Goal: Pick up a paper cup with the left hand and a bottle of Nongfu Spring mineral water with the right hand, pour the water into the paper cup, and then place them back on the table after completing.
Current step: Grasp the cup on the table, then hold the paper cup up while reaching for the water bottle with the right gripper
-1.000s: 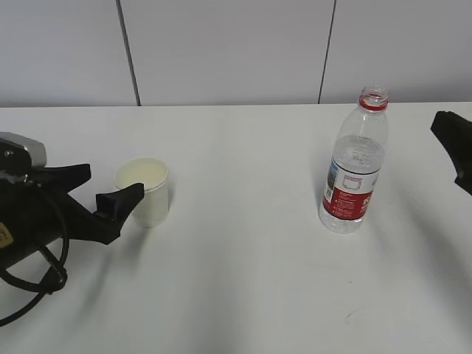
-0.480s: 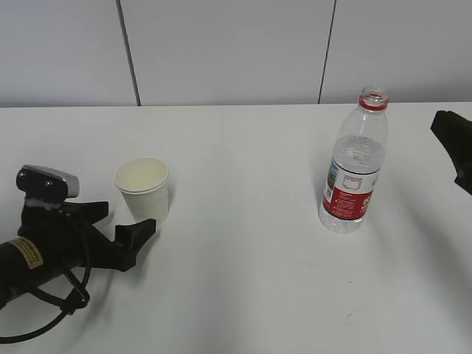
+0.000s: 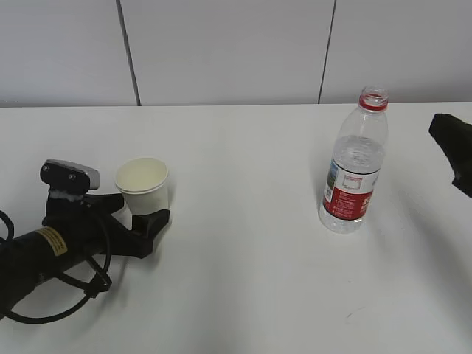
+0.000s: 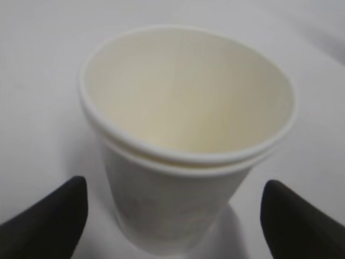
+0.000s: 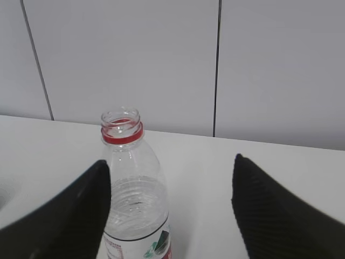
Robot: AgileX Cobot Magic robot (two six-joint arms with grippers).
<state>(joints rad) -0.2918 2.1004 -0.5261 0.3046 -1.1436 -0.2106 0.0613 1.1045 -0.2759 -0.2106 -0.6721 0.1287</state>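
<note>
A white paper cup (image 3: pixel 142 186) stands upright and empty on the white table (image 3: pixel 243 258) at the left. My left gripper (image 3: pixel 137 212) is open, low on the table, with its fingers on either side of the cup's lower part and not touching it. In the left wrist view the cup (image 4: pixel 183 140) sits between the two fingertips (image 4: pixel 59 216) with gaps on both sides. The uncapped Nongfu Spring bottle (image 3: pixel 355 166), with a red label and partly full of clear water (image 3: pixel 357 158), stands at the right. My right gripper (image 3: pixel 451 151) is open at the right edge, apart from the bottle (image 5: pixel 135 189).
A grey panelled wall (image 3: pixel 236 51) runs behind the table's far edge. In the right wrist view the bottle stands ahead of the gripper (image 5: pixel 171 210), close to its left finger (image 5: pixel 70 216). A black cable (image 3: pixel 66 295) loops under the left arm.
My left arm has moved right and forward along the table, so its open fingers now flank the cup. The right gripper has hardly moved. Cup and bottle have stayed in place.
</note>
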